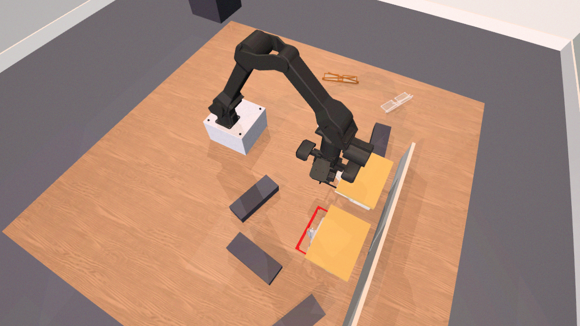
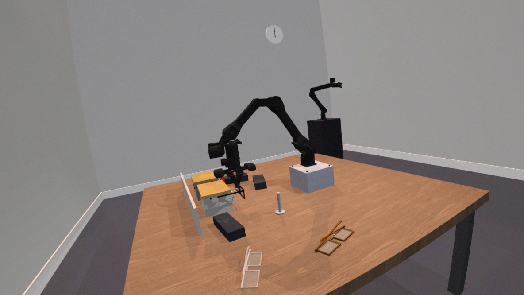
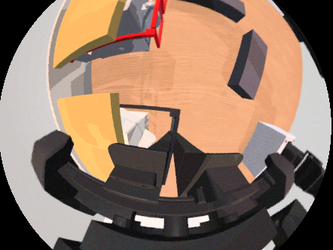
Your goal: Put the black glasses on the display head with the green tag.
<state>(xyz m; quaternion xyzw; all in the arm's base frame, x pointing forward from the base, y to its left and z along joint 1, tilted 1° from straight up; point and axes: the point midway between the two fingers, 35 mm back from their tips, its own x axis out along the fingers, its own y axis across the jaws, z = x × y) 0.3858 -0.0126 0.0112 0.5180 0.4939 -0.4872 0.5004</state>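
Wood-grained tabletop (image 1: 162, 182) (image 2: 366, 194) (image 3: 196, 64) spreads beneath the black parallel-jaw gripper (image 1: 329, 179) (image 2: 238, 188) (image 3: 172, 137), which grasps the thin-framed black glasses (image 1: 329, 185) (image 2: 229, 194) (image 3: 151, 108) by their front. Just beside the fingers stands the white, yellow-topped display head with the green tag (image 1: 371, 182) (image 2: 217, 205) (image 3: 136, 126); whether the glasses touch it, I can't tell. Farther from the gripper, the other yellow-topped head (image 1: 338, 243) (image 2: 203, 177) (image 3: 88, 26) wears bright red glasses (image 1: 308, 226) (image 2: 222, 179) (image 3: 135, 36).

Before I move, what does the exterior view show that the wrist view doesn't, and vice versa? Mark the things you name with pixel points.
Exterior only: round white wall clock (image 2: 274, 34), orange-framed glasses (image 2: 329, 246), white-framed glasses (image 2: 251, 278), upright grey peg (image 2: 279, 201).

Wrist only: a sliver of green tag (image 3: 147, 128).

Both: black-framed glasses (image 2: 229, 194) (image 3: 175, 117) in the gripper (image 2: 238, 187) (image 3: 172, 133), red-framed glasses (image 2: 222, 179) (image 3: 151, 33), yellow-topped display heads (image 2: 213, 188) (image 2: 204, 177) (image 3: 88, 124) (image 3: 88, 22).
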